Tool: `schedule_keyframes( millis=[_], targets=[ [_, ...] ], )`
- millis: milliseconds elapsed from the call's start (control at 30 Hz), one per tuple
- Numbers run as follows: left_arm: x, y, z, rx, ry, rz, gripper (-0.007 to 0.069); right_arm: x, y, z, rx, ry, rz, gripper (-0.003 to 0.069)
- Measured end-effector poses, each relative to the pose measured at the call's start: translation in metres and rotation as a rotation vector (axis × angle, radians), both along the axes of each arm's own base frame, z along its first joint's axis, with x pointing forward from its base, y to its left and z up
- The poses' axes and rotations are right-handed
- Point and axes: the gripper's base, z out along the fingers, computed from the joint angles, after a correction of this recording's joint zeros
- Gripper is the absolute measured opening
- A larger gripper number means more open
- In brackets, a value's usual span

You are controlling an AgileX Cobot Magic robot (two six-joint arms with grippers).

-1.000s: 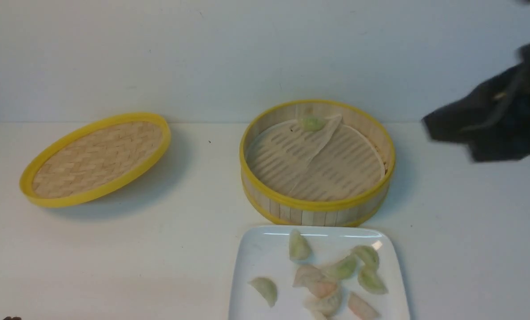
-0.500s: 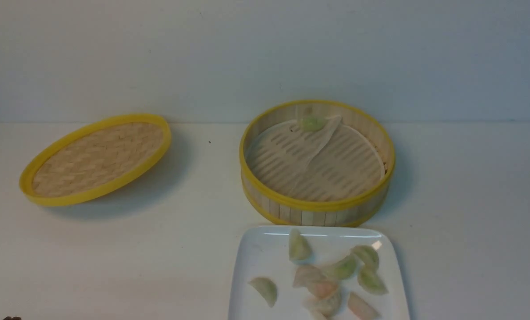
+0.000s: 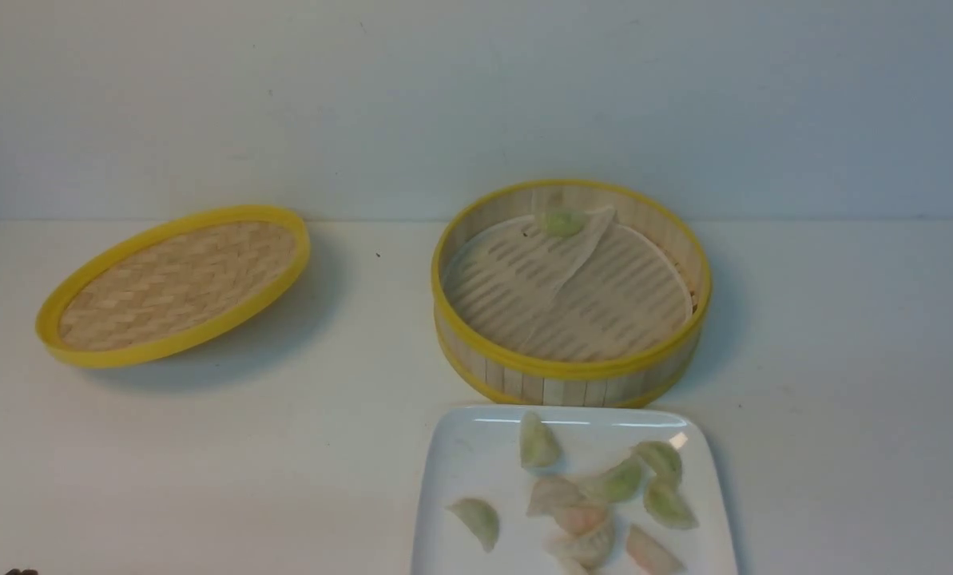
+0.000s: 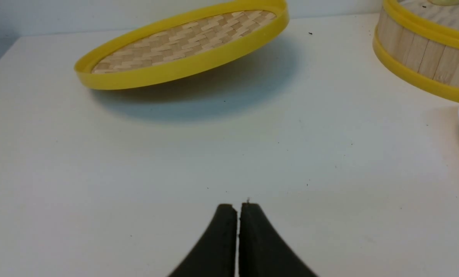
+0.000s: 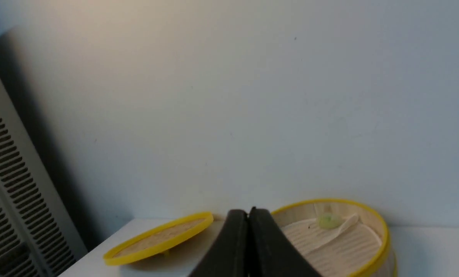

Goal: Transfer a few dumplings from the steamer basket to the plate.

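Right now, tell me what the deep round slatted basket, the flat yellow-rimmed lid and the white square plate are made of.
The deep round slatted basket looks like bamboo: pale upright slats between smooth yellow rims, possibly plastic or painted. The flat yellow-rimmed lid shows a matte woven herringbone of bamboo strips. The white square plate seems glazed ceramic or melamine, with glossy highlights.

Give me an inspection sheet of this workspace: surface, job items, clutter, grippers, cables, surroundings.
Surface: white table, a few dark specks.
Basket: open, one greenish dumpling at its far wall on a folded liner.
Plate: in front of the basket, several dumplings on it.
Clutter: woven lid, left of the basket, tilted.
Left gripper: shut, empty, over bare table.
Right gripper: shut, empty, raised.
Cables: nothing seen.
Surroundings: plain wall; slotted panel in the right wrist view.
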Motion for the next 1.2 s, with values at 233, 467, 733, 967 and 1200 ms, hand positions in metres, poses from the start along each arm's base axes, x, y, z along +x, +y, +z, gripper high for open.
schedule_keyframes(
  millis=[233, 467, 733, 967, 1200],
  targets=[
    [0.0, 0.0, 0.0, 0.0, 0.0, 0.0, -0.0006, 0.002, 0.001, -0.002, -0.055, -0.028, -0.011, -0.0014],
    [0.0, 0.0, 0.0, 0.0, 0.0, 0.0, -0.0006, 0.008, 0.009, -0.007, -0.152, -0.174, 0.008, -0.0014],
    [0.0, 0.0, 0.0, 0.0, 0.0, 0.0, -0.0006, 0.017, 0.021, -0.024, -0.197, -0.245, 0.055, -0.0014],
    [0.0, 0.0, 0.0, 0.0, 0.0, 0.0, -0.0006, 0.035, 0.024, -0.063, -0.283, -0.118, -0.124, -0.0014],
    [0.0, 0.0, 0.0, 0.0, 0.0, 0.0, -0.0006, 0.056, 0.012, -0.139, -0.397, 0.15, -0.431, -0.0014]
  ],
)
